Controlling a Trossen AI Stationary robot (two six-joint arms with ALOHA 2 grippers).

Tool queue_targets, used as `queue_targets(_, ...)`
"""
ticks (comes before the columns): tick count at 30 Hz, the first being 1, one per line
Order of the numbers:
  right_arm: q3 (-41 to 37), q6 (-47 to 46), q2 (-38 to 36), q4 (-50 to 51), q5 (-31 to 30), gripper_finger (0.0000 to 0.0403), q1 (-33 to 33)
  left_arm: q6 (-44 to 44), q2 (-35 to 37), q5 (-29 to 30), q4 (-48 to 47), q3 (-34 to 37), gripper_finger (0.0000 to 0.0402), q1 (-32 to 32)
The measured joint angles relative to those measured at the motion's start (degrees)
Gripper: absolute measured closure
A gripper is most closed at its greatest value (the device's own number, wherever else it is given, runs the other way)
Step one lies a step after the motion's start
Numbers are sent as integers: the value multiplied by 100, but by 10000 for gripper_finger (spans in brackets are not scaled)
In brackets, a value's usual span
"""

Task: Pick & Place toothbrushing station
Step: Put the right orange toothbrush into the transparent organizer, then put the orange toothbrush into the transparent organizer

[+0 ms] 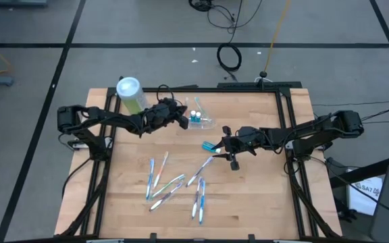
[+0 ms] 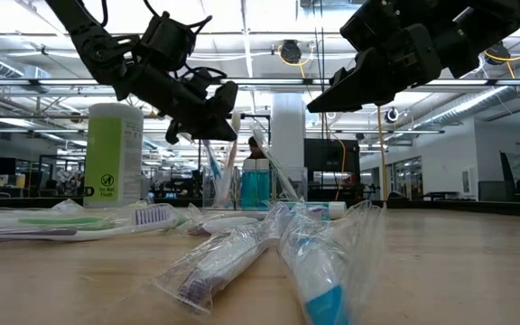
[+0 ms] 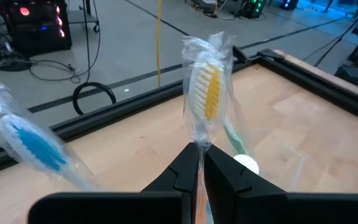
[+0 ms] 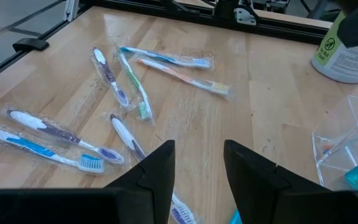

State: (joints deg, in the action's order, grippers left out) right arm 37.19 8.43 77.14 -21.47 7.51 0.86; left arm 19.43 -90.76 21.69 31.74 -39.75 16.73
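The toothbrushing station [image 1: 201,121], a small clear holder, stands on the table right of the green canister [image 1: 130,94]; it also shows in the right wrist view [image 4: 344,146]. My left gripper [image 1: 183,119] is beside it, shut on a plastic-wrapped toothbrush with yellow bristles [image 3: 207,93] that stands head up. A wrapped blue-bristled toothbrush [image 3: 33,143] leans nearby. My right gripper [image 1: 226,150] hovers open over the table's middle [image 4: 197,165], nothing between its fingers. Several wrapped toothbrushes [image 1: 174,185] lie flat on the near half of the table. My left gripper pinches the yellow-bristled toothbrush by its wrapped handle [image 3: 200,148], just below the head, between its two fingers. The fingers come nearly level from the table's left. The brush stands upright, head above the fingers; its lower end is hidden by the gripper.
The green canister with a white lid stands at the far left corner [image 2: 113,153]. A black frame rail [image 1: 286,108] edges the table. Loose wrapped toothbrushes [image 4: 61,134] are spread over the near half, with a teal item [image 1: 210,145] near my right gripper.
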Motion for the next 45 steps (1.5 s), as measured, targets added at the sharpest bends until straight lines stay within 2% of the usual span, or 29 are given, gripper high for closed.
queue_targets(5,0,-15,0,76,1,273,-2,-92,52,81,-7,-1,364,9)
queue_targets(13,0,-4,0,48,-7,273,-2,-76,51,83,-214,-2,254,10)
queue_targets(19,0,-2,0,39,-17,273,-2,-70,52,79,-280,-2,208,2)
queue_targets(25,0,-1,0,50,-19,273,-2,-89,253,74,-388,-2,206,-70)
queue_targets(33,0,16,0,32,-20,273,0,-22,1223,75,-1793,-6,222,-235)
queue_targets(37,0,41,0,3,-20,273,-2,145,1470,-305,-2568,-5,224,-443)
queue_targets(45,0,26,0,-33,-20,273,0,1050,1523,-769,-3708,-4,225,-978)
